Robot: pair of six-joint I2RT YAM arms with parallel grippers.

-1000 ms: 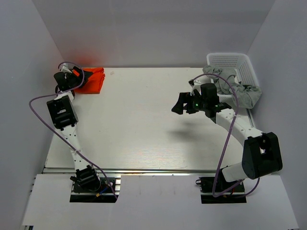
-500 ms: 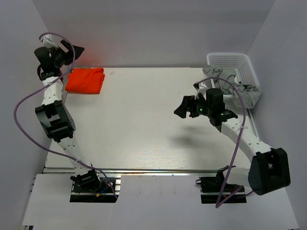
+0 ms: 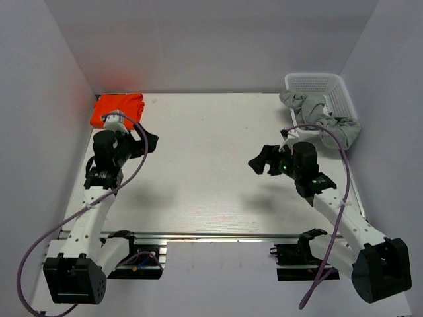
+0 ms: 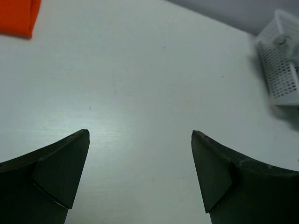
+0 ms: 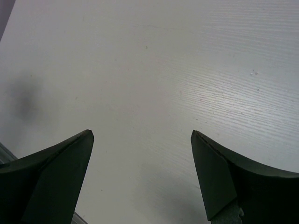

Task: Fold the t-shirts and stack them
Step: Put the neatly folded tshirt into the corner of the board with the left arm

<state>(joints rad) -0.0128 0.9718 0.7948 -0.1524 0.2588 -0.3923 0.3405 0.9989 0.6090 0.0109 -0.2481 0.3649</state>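
Swung back from the far wall, my left gripper (image 3: 151, 142) now hovers over the table (image 3: 211, 132), jaws spread, empty. Orange-red t-shirt (image 3: 117, 107) lies folded, well apart from the basket (image 3: 316, 82), long axis pointing toward it, just behind my left gripper. Grey t-shirts (image 3: 310, 109) slump over the basket's rim. Right gripper (image 3: 260, 158) near the basket, jaws spread too.

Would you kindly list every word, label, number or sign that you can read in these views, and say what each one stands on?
None: no readable text shows on the orange t-shirt, the grey t-shirts, the white basket, the table, the left arm or the right arm.
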